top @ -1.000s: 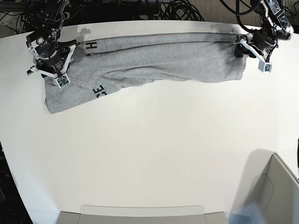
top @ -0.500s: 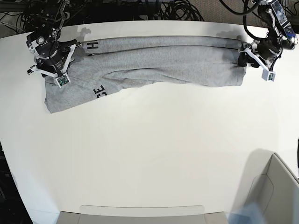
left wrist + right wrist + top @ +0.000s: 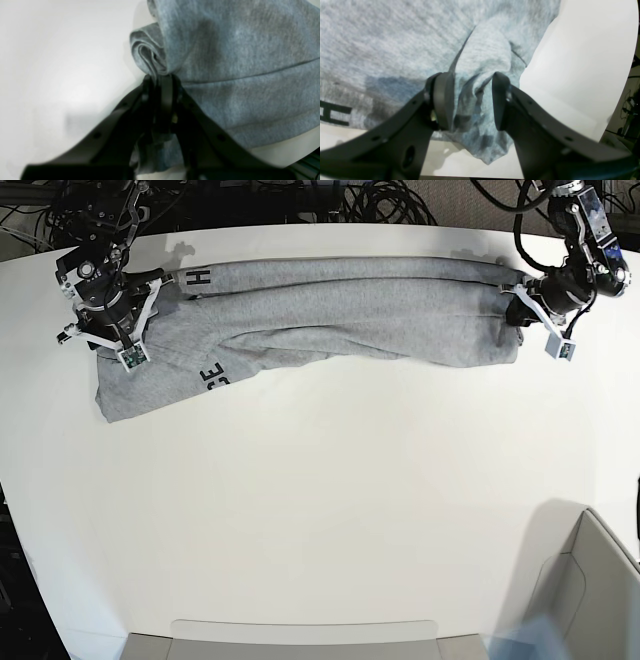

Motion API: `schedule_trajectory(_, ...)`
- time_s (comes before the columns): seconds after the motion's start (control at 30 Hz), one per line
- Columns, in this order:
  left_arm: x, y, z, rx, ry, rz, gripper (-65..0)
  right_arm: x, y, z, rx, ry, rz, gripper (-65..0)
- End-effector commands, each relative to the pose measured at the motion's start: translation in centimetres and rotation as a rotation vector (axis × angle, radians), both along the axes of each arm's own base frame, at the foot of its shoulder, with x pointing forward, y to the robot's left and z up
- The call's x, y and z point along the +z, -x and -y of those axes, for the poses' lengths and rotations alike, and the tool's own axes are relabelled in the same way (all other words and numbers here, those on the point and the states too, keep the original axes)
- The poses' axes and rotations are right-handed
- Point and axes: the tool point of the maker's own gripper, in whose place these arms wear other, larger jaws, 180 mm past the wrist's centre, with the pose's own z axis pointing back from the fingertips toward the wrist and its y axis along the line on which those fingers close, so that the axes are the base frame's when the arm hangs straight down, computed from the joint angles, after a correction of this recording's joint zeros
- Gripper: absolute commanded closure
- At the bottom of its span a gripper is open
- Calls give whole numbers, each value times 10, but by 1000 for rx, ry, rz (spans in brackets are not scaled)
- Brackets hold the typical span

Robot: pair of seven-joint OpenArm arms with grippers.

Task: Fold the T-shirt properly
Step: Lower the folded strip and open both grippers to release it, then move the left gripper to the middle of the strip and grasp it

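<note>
The heather-grey T-shirt (image 3: 350,310) lies stretched in a long, loosely folded band along the table's far side, with black letters (image 3: 211,376) showing near its left end. At the band's right end, my left gripper (image 3: 513,307) is shut on a rolled bunch of cloth (image 3: 150,55), its jaws (image 3: 160,80) pressed together. Over the left end, my right gripper (image 3: 112,340) points down into the shirt. In the right wrist view its fingers (image 3: 442,100) stand apart with a thick puckered ridge of fabric (image 3: 480,62) lying between them, beside a black letter H (image 3: 332,113).
A grey bin (image 3: 590,580) stands at the front right corner. A flat grey tray (image 3: 300,635) lies along the front edge. Black cables (image 3: 380,200) crowd behind the table's far edge. The white tabletop (image 3: 330,500) spreads in front of the shirt.
My left gripper has gone from wide open to shut on the shirt's right end, shifting a little over it. The right arm and the shirt's left end have not moved.
</note>
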Motion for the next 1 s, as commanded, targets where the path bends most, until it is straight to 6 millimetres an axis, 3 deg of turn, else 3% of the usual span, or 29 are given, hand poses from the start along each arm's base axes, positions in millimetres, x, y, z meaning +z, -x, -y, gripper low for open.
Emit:
schedule_trajectory(0.0, -12, 24, -4, -29, -45, -123, 0, 8, -6, 0, 18, 9, 26, -256)
schedule_trajectory(0.07, -8, 16, -12, -4, -53, -99, 0, 8, -6, 0, 18, 9, 27, -256)
schedule_trajectory(0.27, 6, 6, -96, 211, -126, -86, 0, 8, -7, -1, 19, 2, 32, -256)
schedule_trajectory(0.43, 9, -19, -135, 271, -148, -113, 0, 13, -14, -2, 19, 0, 51, -256)
schedule_trajectory(0.6, 36, -30, -155, 265, -209, -97, 0, 11, -14, -8, 10, -18, 54, -256)
schedule_trajectory(0.77, 84, -34, -168, 262, -323, -42, 0, 11, -14, -9, 10, -23, 55, -256)
schedule_trajectory(0.9, 123, -50, -159, 254, -406, 89, 0, 11, -14, -10, 12, -26, 55, -256)
schedule_trajectory(0.97, 132, -54, -141, 214, -442, 130, 0, 13, -18, -10, 12, -26, 66, -256)
